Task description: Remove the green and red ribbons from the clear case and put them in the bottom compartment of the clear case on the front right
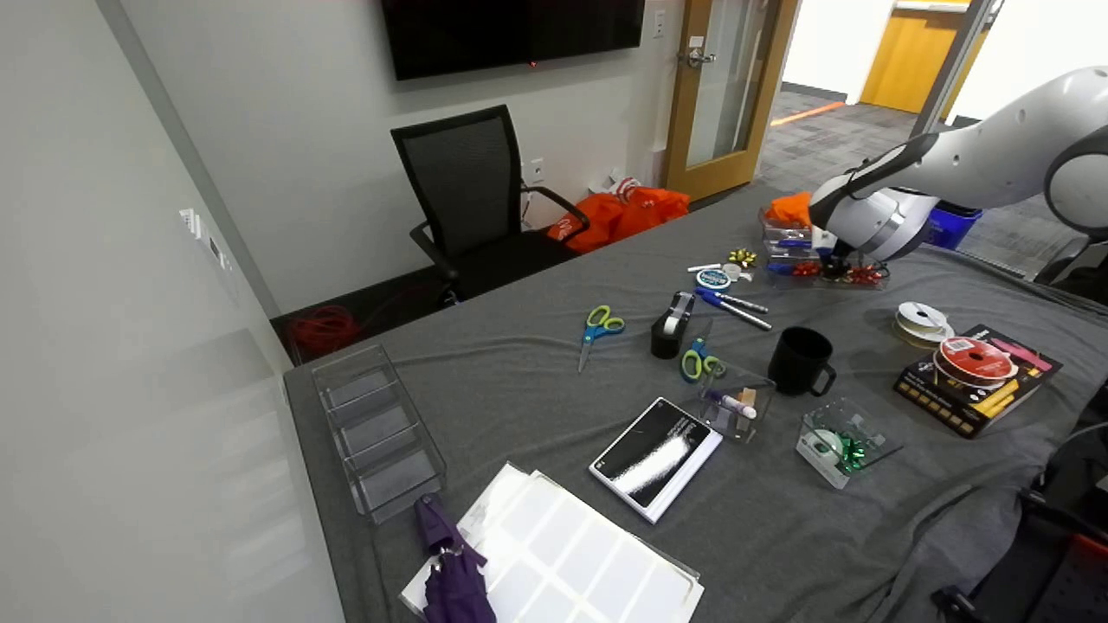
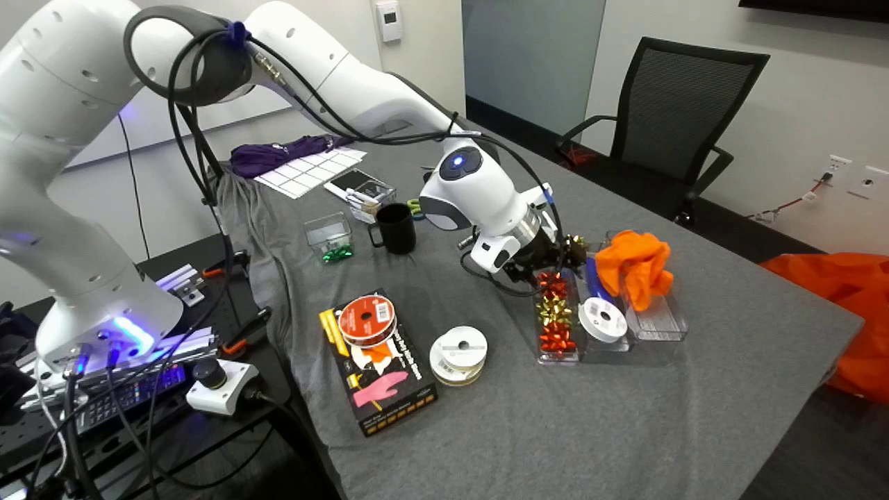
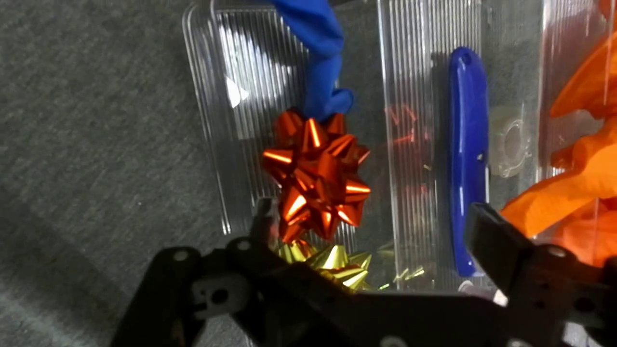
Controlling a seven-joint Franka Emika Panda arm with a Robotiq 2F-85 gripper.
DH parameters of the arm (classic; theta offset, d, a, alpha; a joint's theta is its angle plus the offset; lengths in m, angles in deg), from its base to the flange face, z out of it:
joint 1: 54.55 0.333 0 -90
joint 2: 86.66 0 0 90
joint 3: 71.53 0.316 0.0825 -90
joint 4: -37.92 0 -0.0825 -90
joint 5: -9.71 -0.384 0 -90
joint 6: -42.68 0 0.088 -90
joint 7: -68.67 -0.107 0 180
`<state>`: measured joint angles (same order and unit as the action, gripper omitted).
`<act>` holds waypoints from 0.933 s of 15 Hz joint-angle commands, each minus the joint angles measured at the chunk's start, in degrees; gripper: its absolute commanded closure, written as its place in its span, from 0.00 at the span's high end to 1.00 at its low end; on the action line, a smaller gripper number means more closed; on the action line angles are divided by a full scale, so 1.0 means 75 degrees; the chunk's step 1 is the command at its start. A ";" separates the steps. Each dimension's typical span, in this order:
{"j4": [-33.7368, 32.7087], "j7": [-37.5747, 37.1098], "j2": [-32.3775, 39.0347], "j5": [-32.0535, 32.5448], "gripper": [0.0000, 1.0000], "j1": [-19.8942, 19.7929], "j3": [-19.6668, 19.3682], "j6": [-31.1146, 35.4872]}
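Note:
A clear divided case (image 2: 558, 360) holds two red ribbon bows and a gold bow in its narrow compartment. The far red bow (image 2: 553, 283) also shows in the wrist view (image 3: 318, 178); the near red bow (image 2: 557, 338) is out of the wrist view. The gold bow (image 3: 344, 267) is partly behind the gripper. A green bow (image 2: 338, 253) sits in a small clear case (image 2: 326, 223) near the mug. My gripper (image 3: 373, 221) is open and empty above the divided case, its fingers spanning the red bow's compartment and a blue-handled tool. An empty-looking clear compartment case (image 1: 381, 433) lies far away.
The divided case also holds an orange cloth (image 2: 633, 267), a white spool (image 2: 603, 319), a blue tool (image 3: 467, 154) and a blue rubbery item (image 3: 320, 58). A black mug (image 2: 396, 229), ribbon spools (image 2: 458, 354) and a glove box (image 2: 378, 389) stand nearby.

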<state>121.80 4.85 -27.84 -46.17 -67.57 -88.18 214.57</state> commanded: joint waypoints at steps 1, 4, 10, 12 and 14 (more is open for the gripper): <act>0.0190 0.0509 -0.0296 0.0053 1.00 -0.0397 0.0599 0.0128; 0.0363 0.0805 -0.0478 0.0026 0.96 -0.0487 0.0782 0.0039; 0.0689 0.1308 -0.0979 -0.0188 0.49 -0.0706 0.1110 -0.0179; 0.0845 0.1493 -0.1198 -0.0200 0.34 -0.0813 0.1234 -0.0243; 0.1004 0.1697 -0.1415 -0.0210 0.22 -0.0949 0.1373 -0.0297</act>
<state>124.90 13.18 -33.60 -46.49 -72.11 -80.67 214.50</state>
